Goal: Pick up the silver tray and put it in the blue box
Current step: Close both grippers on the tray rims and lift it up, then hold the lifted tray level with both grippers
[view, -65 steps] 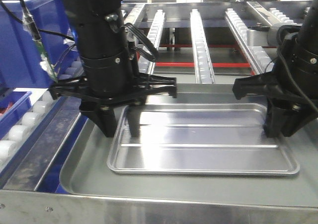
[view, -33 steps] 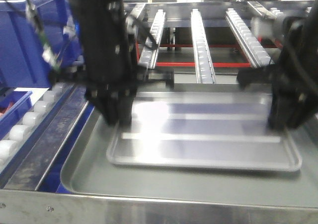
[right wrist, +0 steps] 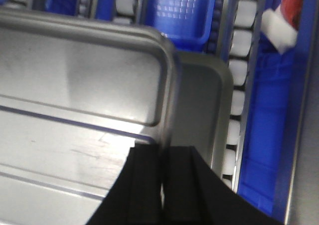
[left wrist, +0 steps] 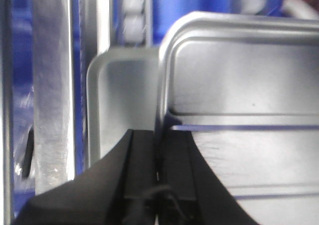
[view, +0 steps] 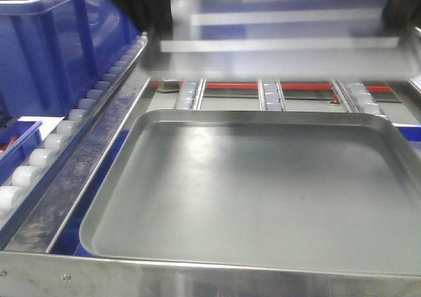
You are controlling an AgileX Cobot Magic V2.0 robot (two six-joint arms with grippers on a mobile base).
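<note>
The silver tray (view: 276, 47), ridged and shiny, hangs blurred in the air near the top of the front view, well above the larger dull tray (view: 250, 185). My left gripper (view: 156, 22) is shut on its left rim, and in the left wrist view the black fingers (left wrist: 144, 160) pinch that rim of the silver tray (left wrist: 239, 75). My right gripper (view: 398, 10) is shut on the right rim, as the right wrist view shows with the right gripper (right wrist: 163, 157) clamped on the silver tray (right wrist: 79, 85). The blue box (view: 46, 53) stands at the left.
The larger dull tray (left wrist: 119, 100) (right wrist: 202, 105) lies on the steel table below. White roller rails (view: 39, 155) run along the left under the blue box, more rollers (view: 270, 99) and a red bar lie behind. A small blue bin (right wrist: 184, 10) sits left of the rails.
Both arms have lifted the silver tray off the larger tray, from its floor to the top of the front view. Both grips still hold.
</note>
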